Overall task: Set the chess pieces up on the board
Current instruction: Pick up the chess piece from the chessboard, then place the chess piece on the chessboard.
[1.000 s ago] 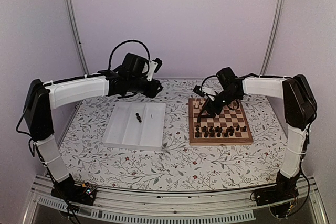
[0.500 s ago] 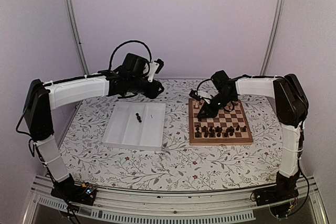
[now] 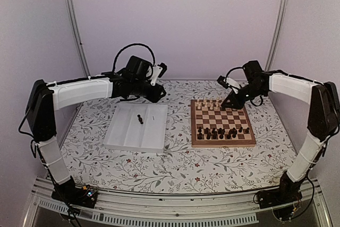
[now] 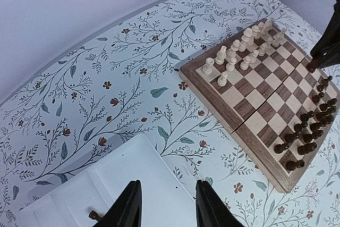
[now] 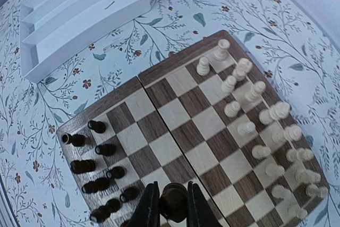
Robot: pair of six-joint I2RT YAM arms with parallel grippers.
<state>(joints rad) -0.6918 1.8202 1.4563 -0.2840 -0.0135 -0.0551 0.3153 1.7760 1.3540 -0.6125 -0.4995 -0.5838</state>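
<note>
We see the right gripper point(image 5: 169, 207) clamped on a dark piece point(image 5: 172, 200). The piece's round top shows between the two fingers point(image 5: 150, 206), touching both. From above, this gripper point(image 3: 230, 102) hangs over the far right part of the board point(image 3: 223, 143).

The other dark pieces point(image 3: 220, 131) crowd the board's near rows, and the pale pieces point(image 3: 207, 104) stand along its far side.

The left gripper point(image 4: 167, 211) hovers above the white tray point(image 4: 133, 179) with its fingers point(image 4: 127, 208) parted and nothing between them. A lone piece point(image 3: 140, 119) lies in the tray. In the left wrist view it sits just outside the gap, beside the left finger.
</note>
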